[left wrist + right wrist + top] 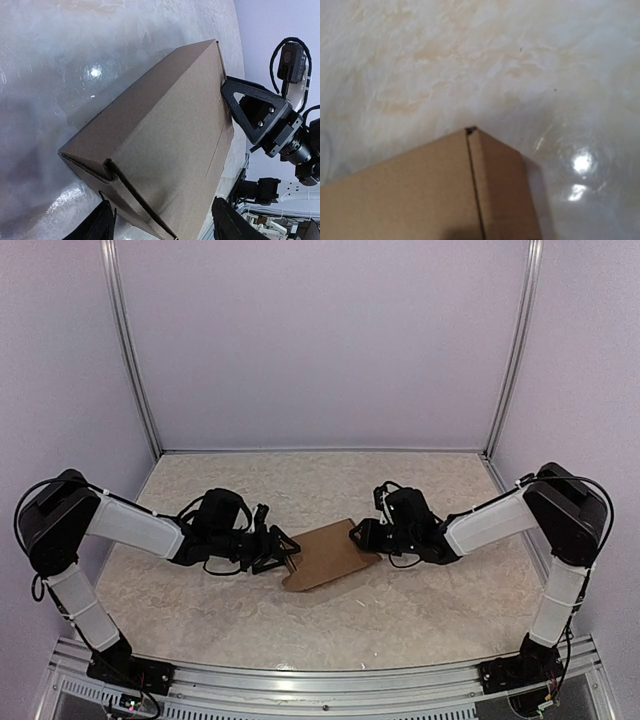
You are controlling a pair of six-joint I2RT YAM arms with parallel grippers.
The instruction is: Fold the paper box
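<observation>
The paper box [325, 555] is a closed, flat brown mailer lying on the table between my two arms. My left gripper [283, 552] is open at the box's left end. In the left wrist view its two black fingers [102, 227] stand wide apart on either side of the box's near end [150, 150], where a flap seam gapes slightly. My right gripper [362, 533] touches the box's right end, and one triangular finger [255, 112] shows against the far edge. The right wrist view shows only a box corner [440, 190], with no fingers in it.
The marbled table top [320, 480] is enclosed by pale walls with metal corner posts [135, 360]. An aluminium rail [320, 680] runs along the near edge by the arm bases.
</observation>
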